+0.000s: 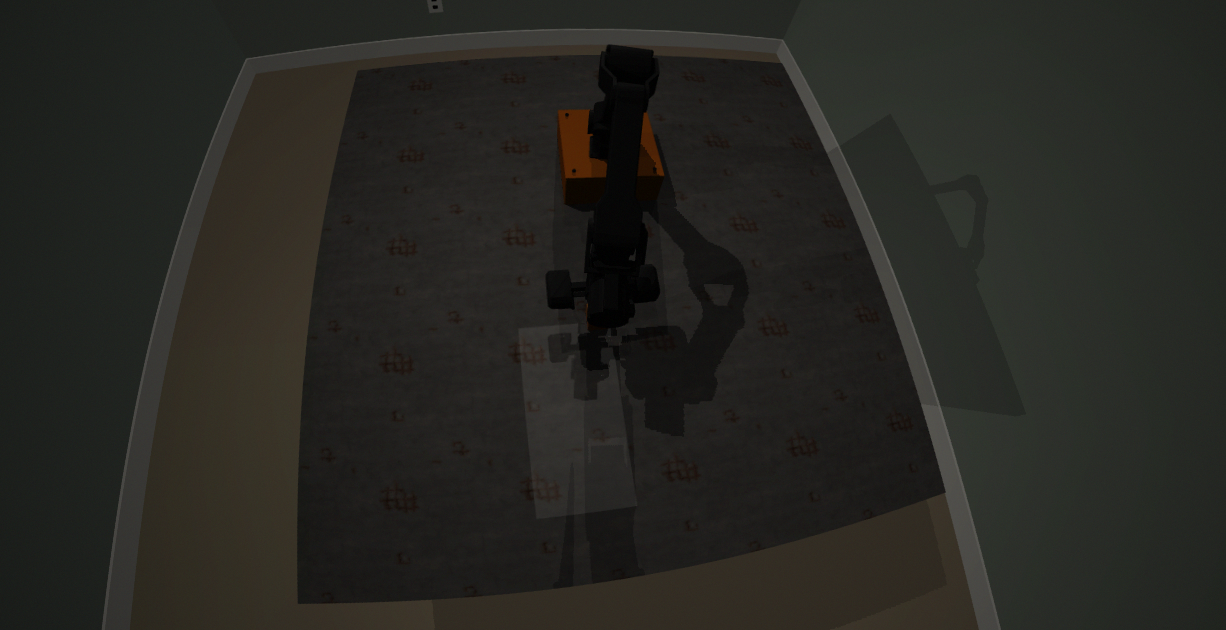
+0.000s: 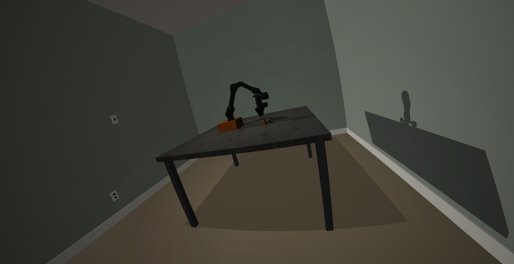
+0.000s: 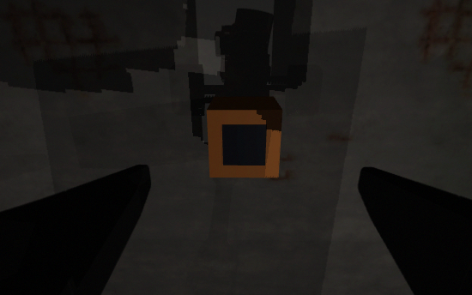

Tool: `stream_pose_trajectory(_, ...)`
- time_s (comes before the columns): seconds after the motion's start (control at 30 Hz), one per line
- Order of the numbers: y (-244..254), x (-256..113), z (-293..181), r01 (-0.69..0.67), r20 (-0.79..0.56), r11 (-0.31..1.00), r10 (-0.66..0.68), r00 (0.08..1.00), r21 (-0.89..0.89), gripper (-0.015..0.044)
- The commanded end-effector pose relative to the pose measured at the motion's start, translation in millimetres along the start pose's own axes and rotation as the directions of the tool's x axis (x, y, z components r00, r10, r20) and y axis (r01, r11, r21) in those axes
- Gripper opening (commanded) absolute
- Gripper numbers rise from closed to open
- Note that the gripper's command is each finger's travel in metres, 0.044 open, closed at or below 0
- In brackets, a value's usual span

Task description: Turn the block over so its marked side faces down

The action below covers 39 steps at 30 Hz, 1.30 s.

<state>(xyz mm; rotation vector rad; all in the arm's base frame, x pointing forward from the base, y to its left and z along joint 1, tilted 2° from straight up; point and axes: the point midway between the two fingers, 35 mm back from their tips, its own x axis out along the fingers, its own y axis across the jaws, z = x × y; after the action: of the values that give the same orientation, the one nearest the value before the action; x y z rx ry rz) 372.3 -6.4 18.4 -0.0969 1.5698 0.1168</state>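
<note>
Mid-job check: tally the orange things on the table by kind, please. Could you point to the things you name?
Orange block with a dark square on top (image 2: 263,121) (image 3: 215,146): 1
Orange base box under the arm (image 1: 576,145) (image 2: 226,127): 1
Total: 2

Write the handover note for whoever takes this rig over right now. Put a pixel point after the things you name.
Claw (image 2: 261,115) (image 3: 253,176): open, nothing between its fingers, above the table (image 1: 386,420) (image 2: 215,141) (image 3: 275,249) with the block below it.
Block (image 2: 263,121) (image 3: 215,146): orange, resting on the table in front of the arm's orange base (image 1: 579,145) (image 2: 225,125); its dark square mark (image 3: 244,145) faces up.
Done: the claw is lined up roughly over the block; no grip, no turn.
Left: grip the block, turn it mark side down, leave it resting on the table, let go.
</note>
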Motion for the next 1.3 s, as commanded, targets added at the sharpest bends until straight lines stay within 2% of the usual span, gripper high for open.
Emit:
stream_pose_trajectory(0.0, 1, 9, 0, -0.006, 0.0, 1.0, 0.006, 1.0, -0.006, 0.044)
stream_pose_trajectory(0.1, 3, 22, -1, -0.006, 0.0, 1.0, 0.006, 1.0, -0.006, 0.044)
stream_pose_trajectory(0.97, 3, 55, -1, -0.006, -0.001, 1.0, 0.006, 1.0, -0.006, 0.044)
stream_pose_trajectory(1.27, 3, 55, -1, -0.006, -0.001, 1.0, 0.006, 1.0, -0.006, 0.0204)
